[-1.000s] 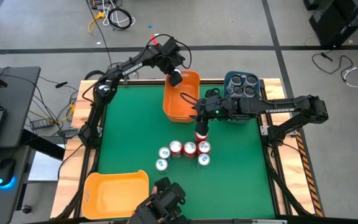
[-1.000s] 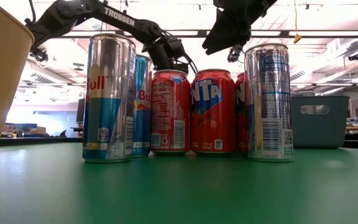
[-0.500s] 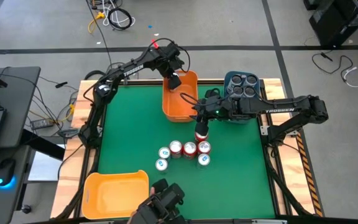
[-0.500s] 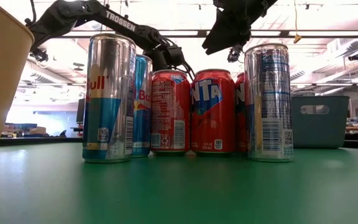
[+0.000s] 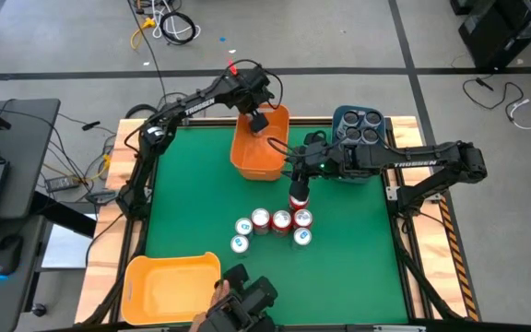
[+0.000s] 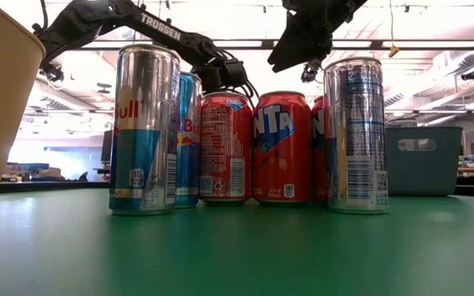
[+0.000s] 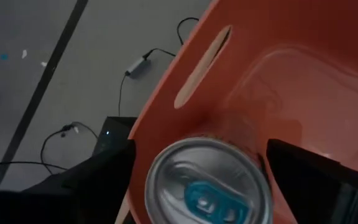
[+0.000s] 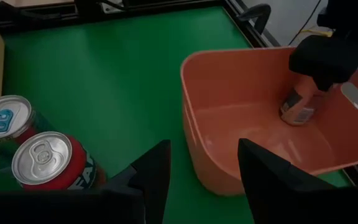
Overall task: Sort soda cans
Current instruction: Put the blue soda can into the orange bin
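Note:
A pale soda can (image 7: pixel 207 186) with a silver top and a blue tab stands on the floor of the orange bin (image 5: pixel 247 157) at the table's far middle. My left gripper (image 5: pixel 259 120) is over it, open, pointing steeply down, one finger on either side of the can (image 8: pixel 296 107). My right gripper (image 5: pixel 293 175) hangs open with nothing between its fingers (image 8: pixel 157 168), just right of the bin, above a red can (image 5: pixel 296 200). Several more soda cans (image 5: pixel 275 226), red ones and silver-blue ones, stand in a cluster in the middle of the green table.
A blue bin (image 5: pixel 358 171) holding several dark cans stands at the far right, next to the right arm. A yellow bin (image 5: pixel 169 286) sits at the near left corner. A dark device (image 5: pixel 242 309) sits at the near edge. Green table lies bare left of the cans.
My left gripper has sunk a little into the orange bin and tipped steeper. The orange bin has shifted slightly toward the table's left edge. My right arm has kept still.

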### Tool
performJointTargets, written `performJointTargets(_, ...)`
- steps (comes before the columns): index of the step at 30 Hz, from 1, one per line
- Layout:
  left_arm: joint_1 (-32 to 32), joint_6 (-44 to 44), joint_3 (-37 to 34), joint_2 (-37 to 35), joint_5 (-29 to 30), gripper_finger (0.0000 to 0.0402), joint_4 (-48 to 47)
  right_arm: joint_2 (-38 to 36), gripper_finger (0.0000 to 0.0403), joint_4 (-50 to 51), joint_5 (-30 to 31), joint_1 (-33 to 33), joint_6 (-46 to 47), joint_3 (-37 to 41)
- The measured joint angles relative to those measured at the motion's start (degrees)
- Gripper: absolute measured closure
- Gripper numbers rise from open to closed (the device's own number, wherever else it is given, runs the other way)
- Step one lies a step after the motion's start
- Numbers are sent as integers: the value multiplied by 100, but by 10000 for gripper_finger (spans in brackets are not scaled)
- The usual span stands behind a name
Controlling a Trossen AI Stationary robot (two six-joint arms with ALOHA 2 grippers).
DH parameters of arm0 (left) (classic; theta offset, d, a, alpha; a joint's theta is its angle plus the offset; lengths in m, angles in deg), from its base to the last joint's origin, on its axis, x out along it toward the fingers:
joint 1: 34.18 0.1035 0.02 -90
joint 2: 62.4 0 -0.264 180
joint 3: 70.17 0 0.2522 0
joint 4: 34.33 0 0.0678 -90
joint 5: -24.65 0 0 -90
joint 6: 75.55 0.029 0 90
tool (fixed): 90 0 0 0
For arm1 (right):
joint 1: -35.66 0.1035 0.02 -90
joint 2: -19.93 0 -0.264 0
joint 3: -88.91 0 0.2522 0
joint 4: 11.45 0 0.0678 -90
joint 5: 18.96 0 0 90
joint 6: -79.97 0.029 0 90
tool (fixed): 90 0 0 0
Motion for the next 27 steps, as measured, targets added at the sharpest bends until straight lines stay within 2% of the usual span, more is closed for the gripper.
performJointTargets(12, -77, 31, 82, 4, 49, 82, -178, 0, 229, 2, 0, 0, -2, 0)
performJointTargets(23, -75, 120, 463, 4, 121, 179, -453, 0, 229, 3, -5, 0, -2, 0)
performJointTargets(27, -93, 134, 463, 4, 119, 184, -477, 0, 229, 4, -34, 0, -2, 0)
